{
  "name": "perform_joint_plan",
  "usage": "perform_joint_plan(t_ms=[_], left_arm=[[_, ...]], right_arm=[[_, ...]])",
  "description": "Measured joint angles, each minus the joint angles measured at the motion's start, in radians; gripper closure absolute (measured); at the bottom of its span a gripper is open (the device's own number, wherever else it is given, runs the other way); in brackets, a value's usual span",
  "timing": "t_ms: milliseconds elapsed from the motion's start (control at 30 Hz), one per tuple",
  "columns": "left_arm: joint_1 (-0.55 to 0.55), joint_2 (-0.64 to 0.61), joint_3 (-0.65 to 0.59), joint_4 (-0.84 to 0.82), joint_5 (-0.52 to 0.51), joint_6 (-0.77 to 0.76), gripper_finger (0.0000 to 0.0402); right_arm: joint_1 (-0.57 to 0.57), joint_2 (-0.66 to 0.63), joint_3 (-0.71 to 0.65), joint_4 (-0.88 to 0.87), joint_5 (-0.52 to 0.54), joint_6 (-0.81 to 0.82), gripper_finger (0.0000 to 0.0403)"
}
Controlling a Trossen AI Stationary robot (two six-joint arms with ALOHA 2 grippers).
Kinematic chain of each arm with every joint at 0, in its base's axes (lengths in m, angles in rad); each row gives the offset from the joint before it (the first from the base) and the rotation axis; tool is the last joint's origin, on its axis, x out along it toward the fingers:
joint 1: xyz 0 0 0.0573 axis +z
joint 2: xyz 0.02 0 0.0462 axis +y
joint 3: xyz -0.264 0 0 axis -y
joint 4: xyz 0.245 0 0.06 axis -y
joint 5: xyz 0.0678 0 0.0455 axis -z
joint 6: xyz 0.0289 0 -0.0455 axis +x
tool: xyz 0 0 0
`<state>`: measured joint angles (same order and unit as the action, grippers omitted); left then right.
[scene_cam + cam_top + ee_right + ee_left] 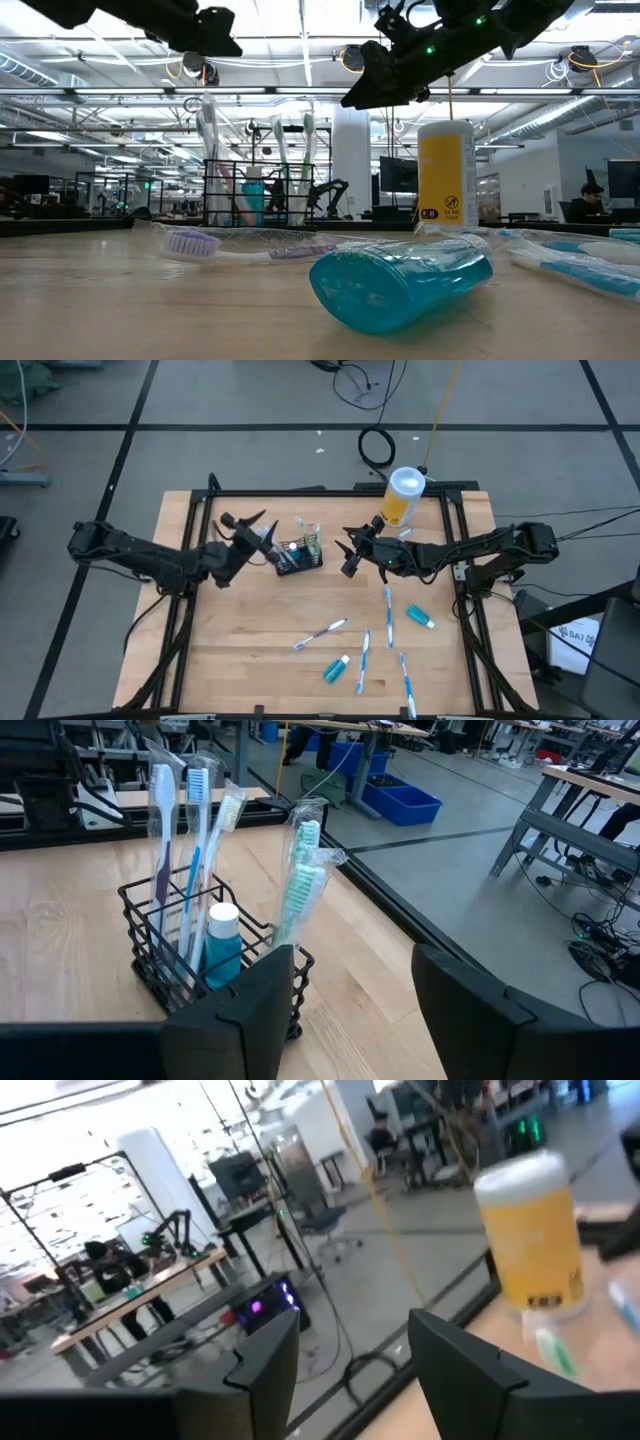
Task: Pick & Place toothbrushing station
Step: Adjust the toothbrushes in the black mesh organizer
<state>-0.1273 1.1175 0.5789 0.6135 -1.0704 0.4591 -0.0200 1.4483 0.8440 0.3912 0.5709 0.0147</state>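
Note:
The black wire-mesh caddy (300, 555) stands on its base on the wooden table, at the middle far part. Several toothbrushes and a teal tube stand upright in it (215, 970). My right gripper (347, 552) is open, raised, just right of the caddy, and points at it (350, 980). My left gripper (246, 520) is open, raised, just left of the caddy. It points up toward the far right with nothing between its fingers (350, 1350). Loose toothbrushes (320, 632) (388, 610) and teal tubes (336, 670) (420, 617) lie flat on the table's near right part.
A yellow canister with a white lid (403, 497) stands at the far right of the table, behind my right gripper. It also shows in the left wrist view (530, 1230). More toothbrushes (365, 658) (406, 680) lie near the front edge. A black frame rail (330, 491) borders the table.

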Motion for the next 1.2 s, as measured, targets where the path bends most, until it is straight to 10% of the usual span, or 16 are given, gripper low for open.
perform_joint_plan(t_ms=[333, 700, 1200], left_arm=[[-0.007, -0.001, 0.163, -0.575, 0.083, -0.312, 0.0224], [0.258, -0.019, 0.536, -1.314, 0.632, -0.444, 0.0224], [0.677, 0.134, 0.597, -1.474, 1.108, -0.364, 0.0225]], right_arm=[[0.000, 0.000, 0.000, -0.014, 0.000, 0.000, 0.0206], [0.000, 0.000, 0.000, -0.010, 0.000, 0.000, 0.0206], [-0.034, 0.000, 0.000, -0.006, 0.000, -0.004, 0.0206]])
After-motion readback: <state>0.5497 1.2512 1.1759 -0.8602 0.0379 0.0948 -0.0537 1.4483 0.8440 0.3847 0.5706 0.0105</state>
